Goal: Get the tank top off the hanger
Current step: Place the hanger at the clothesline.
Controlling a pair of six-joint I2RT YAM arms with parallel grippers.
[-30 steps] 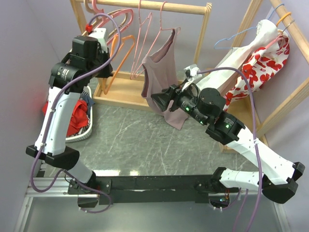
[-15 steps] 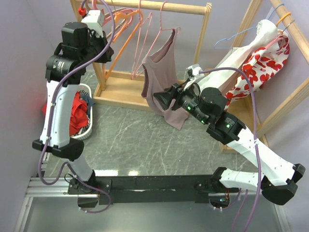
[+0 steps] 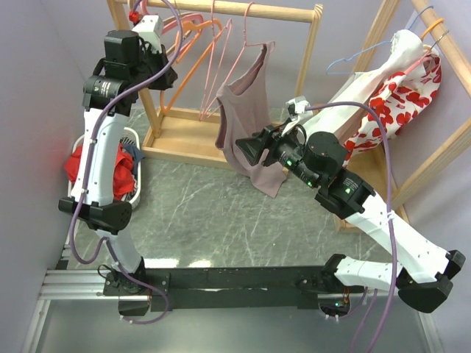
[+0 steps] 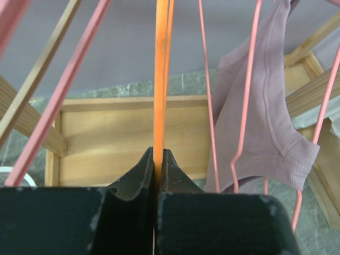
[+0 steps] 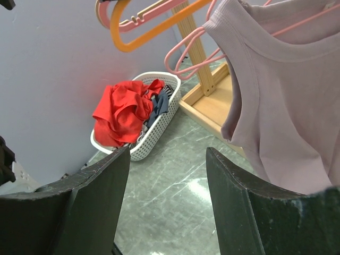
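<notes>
A mauve tank top (image 3: 246, 110) hangs on a pink wire hanger (image 3: 227, 51) from the wooden rail. It also shows in the left wrist view (image 4: 276, 106) and the right wrist view (image 5: 281, 106). My left gripper (image 3: 168, 72) is high at the rack's left end, shut on an empty orange hanger (image 3: 193, 45). In its wrist view the jaws (image 4: 158, 154) pinch the orange bar (image 4: 162, 79). My right gripper (image 3: 248, 148) is open and empty, level with the tank top's lower part. Its fingertips (image 5: 167, 151) are just in front of the cloth, not touching it.
The wooden rack (image 3: 280, 11) has a flat base (image 3: 188, 140) and holds more pink hangers. A white basket (image 3: 126, 200) with red and dark clothes stands at the left. A second rack at the right carries a red-and-white floral garment (image 3: 397, 99) and a blue hanger (image 3: 353, 59).
My left arm has risen and moved toward the rail, swinging the orange hanger up with it. My right gripper has shifted slightly right, still open beside the tank top.
</notes>
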